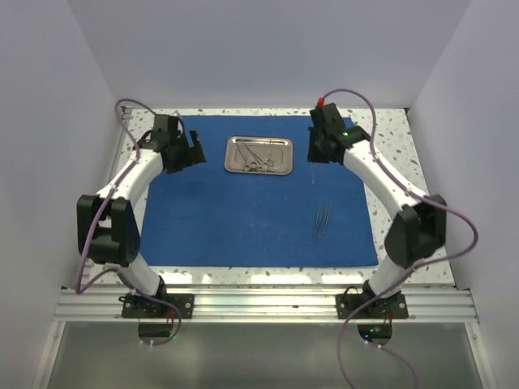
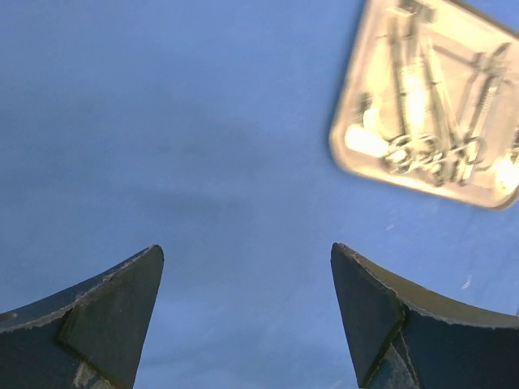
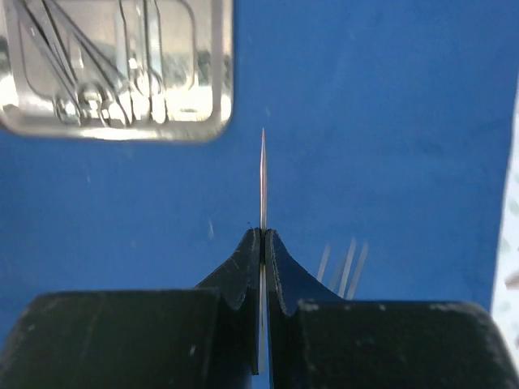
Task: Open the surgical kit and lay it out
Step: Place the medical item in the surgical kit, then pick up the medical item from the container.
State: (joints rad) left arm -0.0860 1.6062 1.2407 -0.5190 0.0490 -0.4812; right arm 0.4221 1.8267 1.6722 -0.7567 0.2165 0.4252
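Cloth wrap (image 1: pixel 243 231): lay flat. Steel tray (image 1: pixel 289 156): sat at its 12 o'clock and held instruments. Right gripper (image 3: pixel 262 235): pinched a thin silver instrument (image 3: pixel 263 174), tip down, at tray's 3 o'clock. Left gripper (image 2: pixel 245 250): spread, empty, at 9. Best lowered gently, parallel to the laid pair (image 1: pixel 323 219) at cloth's 4 o'clock, not overlapping.

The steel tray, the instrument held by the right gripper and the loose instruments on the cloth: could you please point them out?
steel tray (image 1: pixel 282 156), top external view, bare floor at its right end.
held instrument (image 3: pixel 263 174), right wrist view, exposed shaft.
loose instruments (image 1: pixel 323 219), top external view, mid-length.
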